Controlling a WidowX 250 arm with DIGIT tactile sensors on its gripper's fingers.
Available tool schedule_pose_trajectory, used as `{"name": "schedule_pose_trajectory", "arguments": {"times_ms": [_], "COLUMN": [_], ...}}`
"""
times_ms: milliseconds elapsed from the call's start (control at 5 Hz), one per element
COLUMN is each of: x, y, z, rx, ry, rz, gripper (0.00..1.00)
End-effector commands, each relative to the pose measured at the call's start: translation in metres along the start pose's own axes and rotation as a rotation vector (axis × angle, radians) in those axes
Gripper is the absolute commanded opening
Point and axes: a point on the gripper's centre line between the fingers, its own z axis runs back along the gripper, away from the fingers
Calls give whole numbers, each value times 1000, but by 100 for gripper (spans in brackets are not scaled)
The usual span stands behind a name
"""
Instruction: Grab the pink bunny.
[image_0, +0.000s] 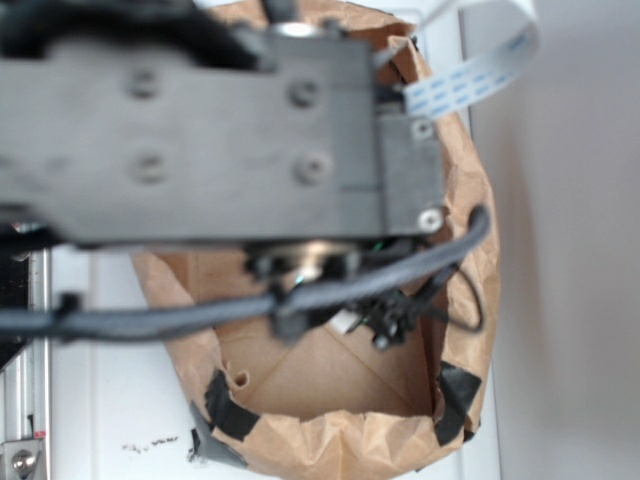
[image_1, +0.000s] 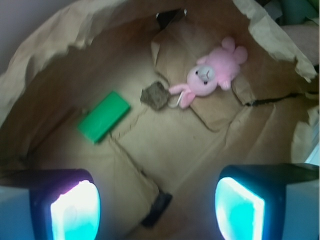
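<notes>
From the exterior view the robot arm (image_0: 200, 130) fills most of the frame, blurred and dark, hanging over a brown paper bag (image_0: 470, 240) that stands open on the white surface (image_0: 110, 400). Black tape (image_0: 228, 405) patches the bag's rim, and a grey cable (image_0: 380, 275) crosses its mouth. The arm hides what lies inside.

The wrist view looks straight down into the bag (image_1: 55, 55). The pincer (image_1: 157, 212) is released, its two glowing fingertips (image_1: 75, 212) spread wide at the bottom edge with nothing between them. On the bag's floor a green block (image_1: 103, 116) lies left. The pink bunny (image_1: 210, 77) lies at upper right, well apart from the pincer, and a small brown lump (image_1: 155, 95) sits just beside its ears.
</notes>
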Motion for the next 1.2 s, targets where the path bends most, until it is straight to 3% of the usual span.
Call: {"name": "schedule_pose_trajectory", "arguments": {"times_ms": [0, 200, 600, 1000], "x": [29, 31, 40, 40], "y": [3, 4, 32, 32], "z": [-8, -20, -45, -45], "rx": [-46, -43, 6, 6], "ry": [-155, -204, -171, -171], "rz": [235, 275, 353, 353], "gripper": [100, 100, 100, 100]}}
